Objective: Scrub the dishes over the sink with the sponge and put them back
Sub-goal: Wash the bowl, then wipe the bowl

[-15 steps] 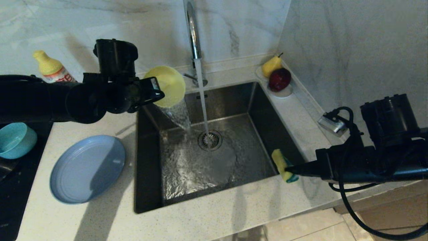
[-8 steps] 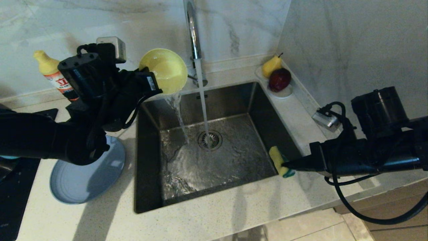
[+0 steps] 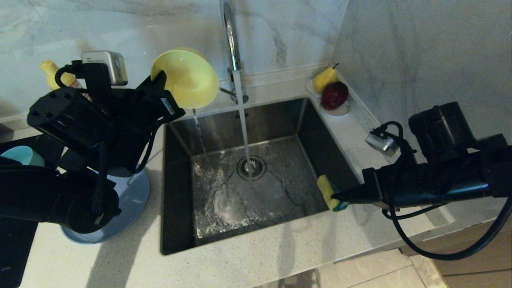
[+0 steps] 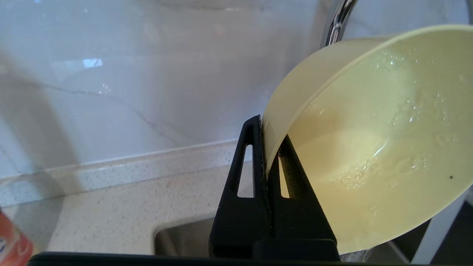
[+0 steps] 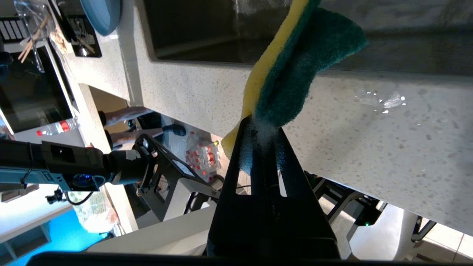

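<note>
My left gripper (image 3: 162, 86) is shut on the rim of the yellow bowl (image 3: 185, 79), which is tipped on edge above the sink's (image 3: 256, 224) back left corner, its wet inside (image 4: 377, 147) facing me; a thin trickle falls from it. At the sink's right edge, my right gripper (image 3: 335, 197) is shut on the sponge (image 3: 327, 192), green face and yellow foam (image 5: 295, 70) sticking out past the fingertips. The grey-blue plate (image 3: 132, 192) lies on the counter left of the sink, half hidden by my left arm. The teal bowl (image 3: 22, 155) sits at the far left.
Water runs from the chrome faucet (image 3: 231, 36) onto the drain strainer (image 3: 251, 167). A white dish with a pear and a red fruit (image 3: 331, 94) stands at the sink's back right. A detergent bottle (image 3: 54, 74) is behind my left arm. A black cooktop (image 3: 12, 248) lies far left.
My left wrist has rolled and lifted, tipping the yellow bowl further up and left; its pour has thinned to a trickle. My right gripper has moved the sponge slightly left and toward the sink.
</note>
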Available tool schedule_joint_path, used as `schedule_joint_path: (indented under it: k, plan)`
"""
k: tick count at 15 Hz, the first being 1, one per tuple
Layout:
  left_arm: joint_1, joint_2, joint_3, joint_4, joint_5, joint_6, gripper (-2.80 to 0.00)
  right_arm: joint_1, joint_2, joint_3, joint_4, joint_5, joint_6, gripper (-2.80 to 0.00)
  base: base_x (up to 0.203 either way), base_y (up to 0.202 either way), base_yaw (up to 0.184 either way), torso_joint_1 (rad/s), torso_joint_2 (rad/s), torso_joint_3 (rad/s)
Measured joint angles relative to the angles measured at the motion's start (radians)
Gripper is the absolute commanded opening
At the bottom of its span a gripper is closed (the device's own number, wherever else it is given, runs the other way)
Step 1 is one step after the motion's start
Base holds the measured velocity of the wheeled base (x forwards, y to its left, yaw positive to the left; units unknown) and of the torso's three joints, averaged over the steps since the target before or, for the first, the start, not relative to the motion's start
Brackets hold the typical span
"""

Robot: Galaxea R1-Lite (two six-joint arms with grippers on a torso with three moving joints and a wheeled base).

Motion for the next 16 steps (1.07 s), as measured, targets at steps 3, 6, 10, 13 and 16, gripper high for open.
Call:
schedule_joint_path:
  k: [3, 6, 10, 13, 16]
  plan:
    - [-0.001, -0.021, 0.007, 0.099, -0.001, -0.015, -2.8, 0.01, -0.005, -0.009, 0.002, 0.0, 0.0, -2.8, 0.0, 0.0, 0.0, 0.0, 0.0, 0.0]
    - [-0.001, -0.117, 0.009, 0.423, -0.061, -0.164, -2.8, 0.052, -0.041, -0.021, 0.026, -0.004, -0.013, -2.8, 0.0, 0.0, 0.0, 0.0, 0.0, 0.0]
    - [-0.005, -0.26, -0.111, 1.026, -0.149, -0.343, -2.8, 0.081, -0.075, -0.107, 0.137, -0.006, -0.029, -2.8, 0.0, 0.0, 0.0, 0.0, 0.0, 0.0]
    - [-0.06, -0.301, -0.283, 1.45, -0.153, -0.481, -2.8, 0.124, -0.067, -0.227, 0.232, -0.042, -0.029, -2.8, 0.0, 0.0, 0.0, 0.0, 0.0, 0.0]
    - [-0.125, -0.306, -0.338, 1.654, -0.085, -0.557, -2.8, 0.184, -0.025, -0.388, 0.331, -0.104, -0.028, -2.8, 0.0, 0.0, 0.0, 0.0, 0.0, 0.0]
